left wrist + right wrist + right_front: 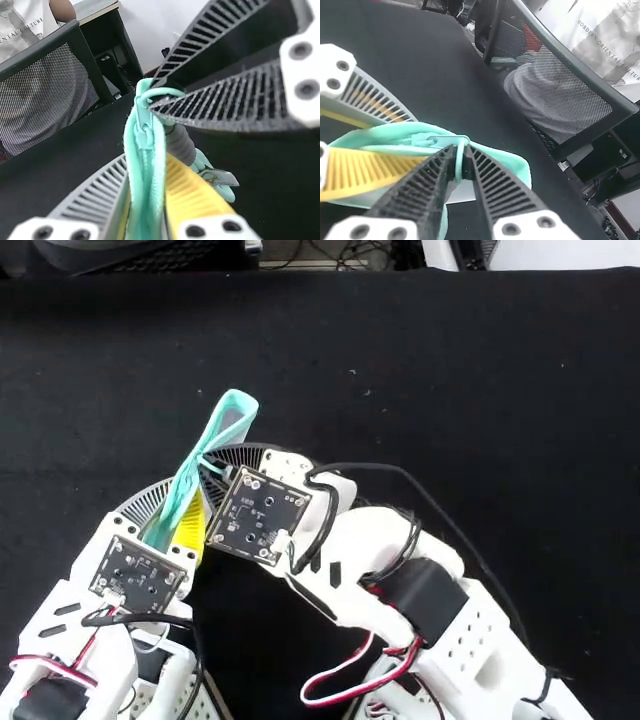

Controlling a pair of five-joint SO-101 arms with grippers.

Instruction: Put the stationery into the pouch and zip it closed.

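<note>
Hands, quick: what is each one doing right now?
Left hand: closed, gripping the pouch.
Right hand: closed, pinching the zipper pull.

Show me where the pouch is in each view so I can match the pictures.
High view: the mint pouch stands on edge between the two arms, left of centre.
Left wrist view: the pouch runs through the centre, zip edge facing the camera.
Right wrist view: the pouch lies across the centre, its zip pull between the black fingers.
Shared landmark: the yellow ribbed finger pressed against the pouch.
</note>
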